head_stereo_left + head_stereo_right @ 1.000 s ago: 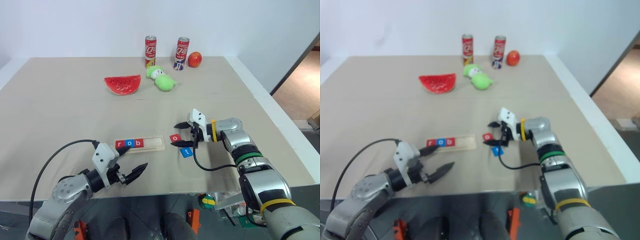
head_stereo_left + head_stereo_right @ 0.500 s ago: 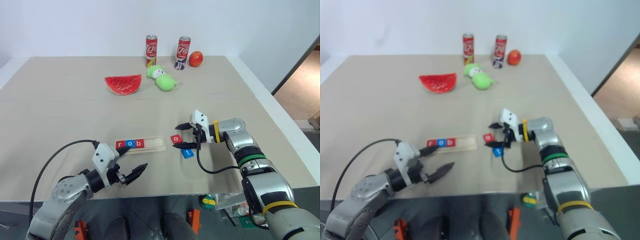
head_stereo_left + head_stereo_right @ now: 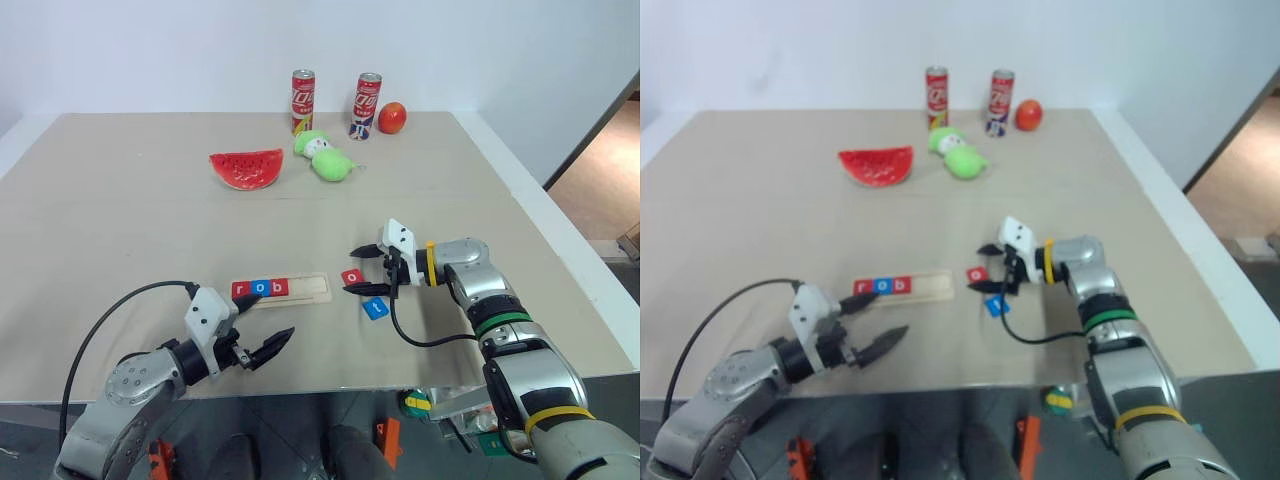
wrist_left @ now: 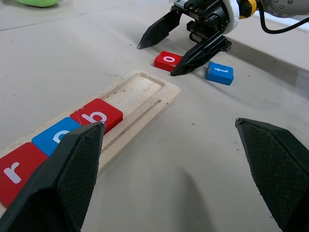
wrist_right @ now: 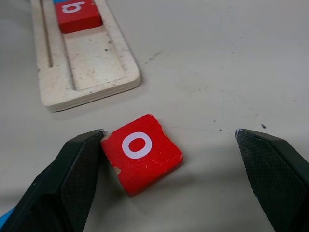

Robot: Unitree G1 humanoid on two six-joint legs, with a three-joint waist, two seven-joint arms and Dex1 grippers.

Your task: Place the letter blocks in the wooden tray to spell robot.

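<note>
The wooden tray (image 3: 282, 288) lies near the front of the table (image 3: 120, 230), left of centre, and its groove already holds three letter blocks: a red r (image 4: 14, 173), a blue o (image 4: 57, 137) and a red b (image 4: 96, 116), packed at the tray's left end. The right part of the groove is bare, so two places are left to fill. The two blocks that remain sit on the table just right of the tray: a red o (image 3: 353, 277) and, nearer and slightly further right, a blue t (image 3: 375, 307). By my reading the job is a little over half done.

The right gripper (image 3: 362, 270) has its fingers spread wide around the red o, one finger on the far side and one on the near side; in the right wrist view one finger looks to be touching the block's edge, and nothing is gripped. The left gripper (image 3: 250, 339) hangs open and empty in front of the tray, on the near side.

Compared with a second ago, little differs: the right gripper sits at about the same height and its fingers still straddle the red o. The blocks, the tray and the left gripper are where they were.
</note>
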